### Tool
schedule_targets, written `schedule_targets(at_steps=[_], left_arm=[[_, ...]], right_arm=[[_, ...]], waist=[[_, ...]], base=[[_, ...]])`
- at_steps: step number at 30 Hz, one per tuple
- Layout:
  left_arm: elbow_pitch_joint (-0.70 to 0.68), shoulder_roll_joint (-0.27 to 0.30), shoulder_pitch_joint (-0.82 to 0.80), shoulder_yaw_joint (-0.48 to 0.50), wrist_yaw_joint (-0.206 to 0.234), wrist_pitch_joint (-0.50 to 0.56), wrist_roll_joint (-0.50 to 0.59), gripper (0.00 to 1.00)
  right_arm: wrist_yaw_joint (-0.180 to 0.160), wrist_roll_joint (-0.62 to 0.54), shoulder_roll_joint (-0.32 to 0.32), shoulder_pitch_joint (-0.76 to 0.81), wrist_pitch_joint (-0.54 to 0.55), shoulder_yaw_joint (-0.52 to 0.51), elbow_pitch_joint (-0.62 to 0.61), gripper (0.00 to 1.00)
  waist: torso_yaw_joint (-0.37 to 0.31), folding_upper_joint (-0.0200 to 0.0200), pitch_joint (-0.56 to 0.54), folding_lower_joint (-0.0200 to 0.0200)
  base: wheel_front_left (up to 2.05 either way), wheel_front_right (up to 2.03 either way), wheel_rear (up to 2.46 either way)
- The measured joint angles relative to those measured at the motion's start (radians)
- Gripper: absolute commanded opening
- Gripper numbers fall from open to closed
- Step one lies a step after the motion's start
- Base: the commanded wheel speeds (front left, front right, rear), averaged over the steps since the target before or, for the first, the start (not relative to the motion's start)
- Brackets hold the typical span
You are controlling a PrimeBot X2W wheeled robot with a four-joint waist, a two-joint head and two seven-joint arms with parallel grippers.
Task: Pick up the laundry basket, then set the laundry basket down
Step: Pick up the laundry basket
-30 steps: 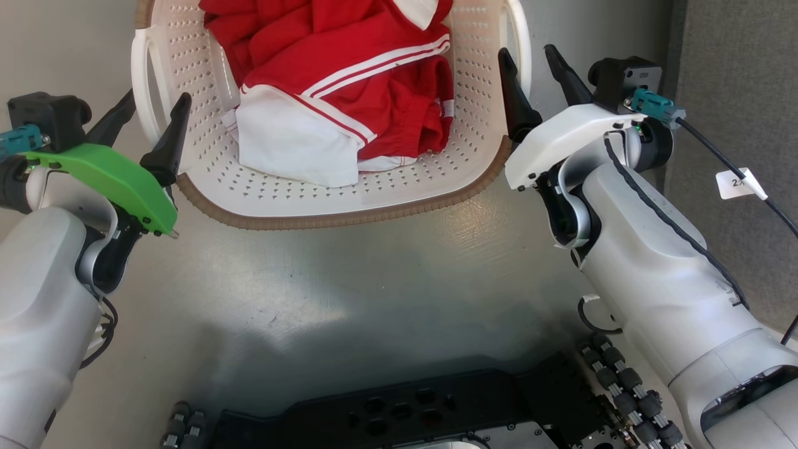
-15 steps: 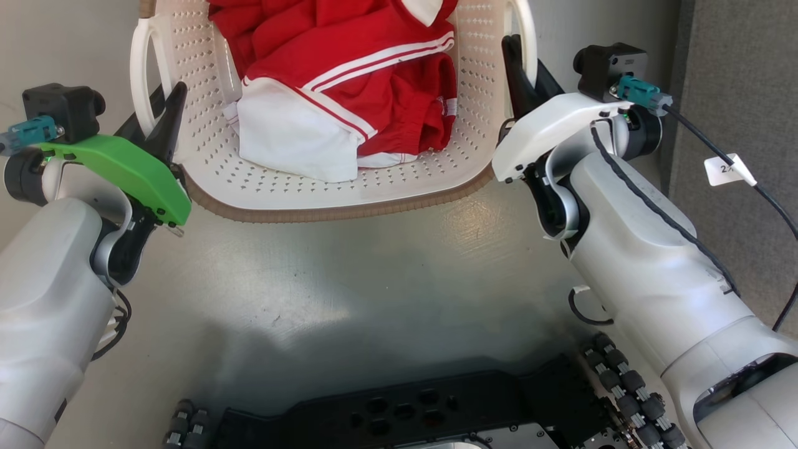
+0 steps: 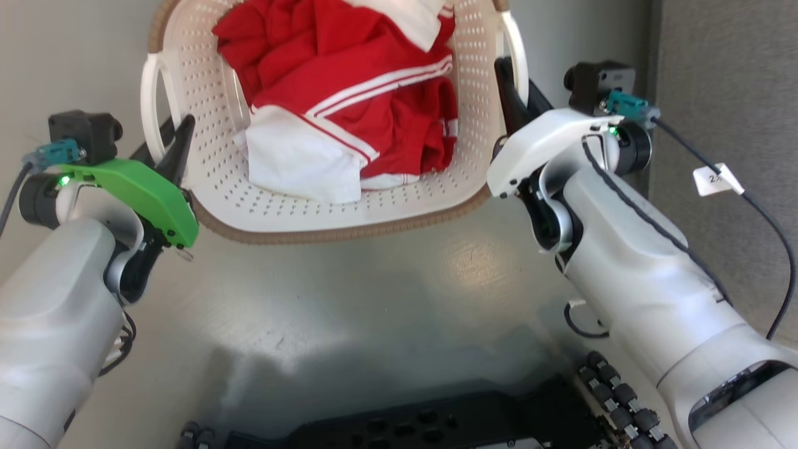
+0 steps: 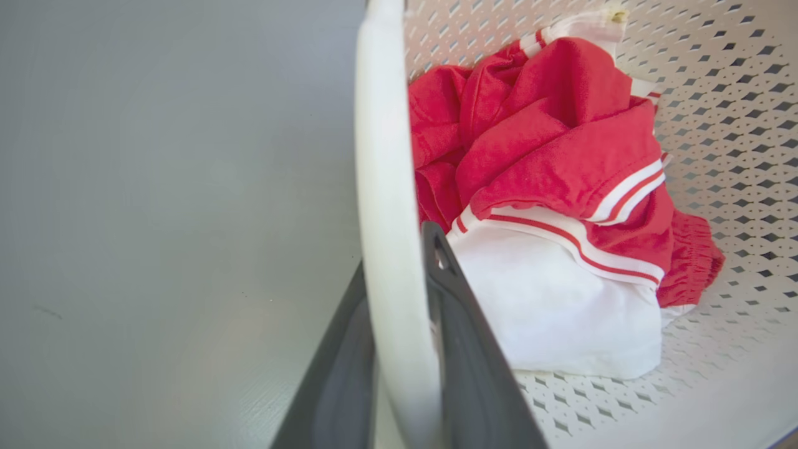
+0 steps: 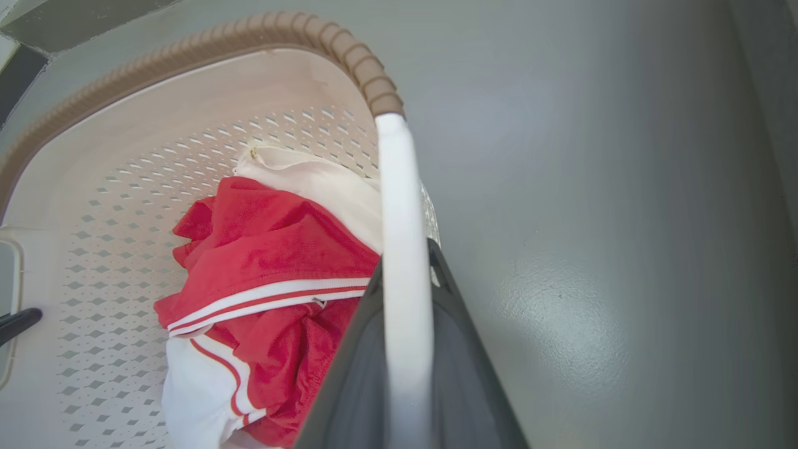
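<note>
The basket (image 3: pixel 399 202) sits straight ahead of the robot, between its two arms, over a grey floor (image 3: pixel 374 299). Its brown rim (image 3: pixel 349 234) curves along the near edge. From the head view I cannot tell whether its bottom touches the floor.

Inside lies a heap of red clothes (image 3: pixel 349 93) with white stripes, and a white cloth (image 3: pixel 293 162) lies against the heap's near side, resting on the perforated bottom.

The left jaws are clamped on the left handle (image 3: pixel 149 106). In the left wrist view the white loop runs up between the two dark fingers (image 4: pixel 474 374), one on the outside and one on the basket side, both pressed to it. The green cover (image 3: pixel 143 193) of the left wrist lies just beside the rim's near left corner.

The right jaws are clamped on the right handle (image 3: pixel 517 56) in the same way — the right wrist view shows the loop rising between the fingers (image 5: pixel 349 386) to where it meets the rim. The white right arm (image 3: pixel 623 249) slants up from the lower right. A black cable with a small white tag (image 3: pixel 717 179) hangs from its wrist.

At the left edge of the right wrist view a dark tip (image 5: pixel 19 324) shows at the far handle opening — probably a finger of the left jaws.

The robot's black base (image 3: pixel 436 427) lies along the bottom of the head view, well apart from the basket.
</note>
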Motion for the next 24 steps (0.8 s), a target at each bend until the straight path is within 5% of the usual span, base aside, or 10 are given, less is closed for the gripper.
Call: schedule_targets(at_steps=[24], left_arm=[[0.118, -0.047, 0.091, -0.103, 0.0, 0.099, -0.155, 0.0]], right_arm=[[0.003, 0.149, 0.004, 0.081, 0.054, 0.183, 0.132, 0.0]], waist=[[-0.021, 0.0, -0.304, -0.0001]], base=[[0.0, 0.0, 0.0]])
